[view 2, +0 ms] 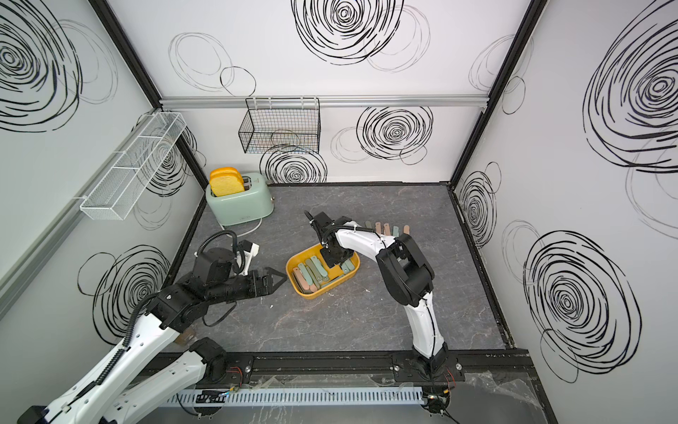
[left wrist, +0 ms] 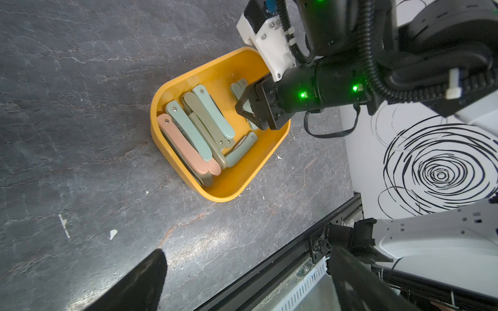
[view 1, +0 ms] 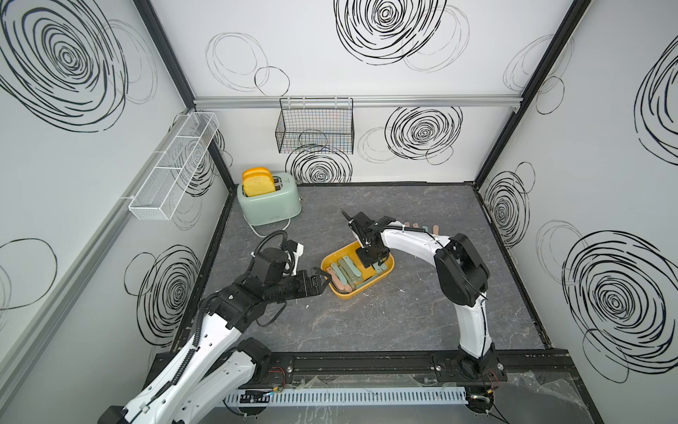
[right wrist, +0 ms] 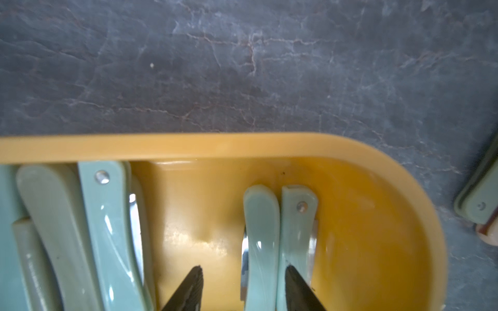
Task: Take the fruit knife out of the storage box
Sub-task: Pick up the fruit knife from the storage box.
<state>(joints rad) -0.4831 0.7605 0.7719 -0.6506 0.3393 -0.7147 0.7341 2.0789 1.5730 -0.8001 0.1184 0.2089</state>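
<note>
Top view: mustard-yellow plastic storage box (view 2: pixel 330 290) on the bench (view 2: pixel 367 330), left hand (view 2: pixel 279 283) spread beside it. Left wrist: pastel folded knives (left wrist: pixel 194 134) crowd it. Right wrist: right hand (right wrist: pixel 245 290), half-spread, straddles 1 pale-green fruit knife (right wrist: pixel 261 229) lying crosswise, a twin (right wrist: pixel 297 229) touching alongside.

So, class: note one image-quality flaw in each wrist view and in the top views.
Right wrist view: nearest knives and fingertips blur, glare on the box floor. Left wrist view: green LEDs flare. In both top views: wide-angle lens splays the walls.
</note>
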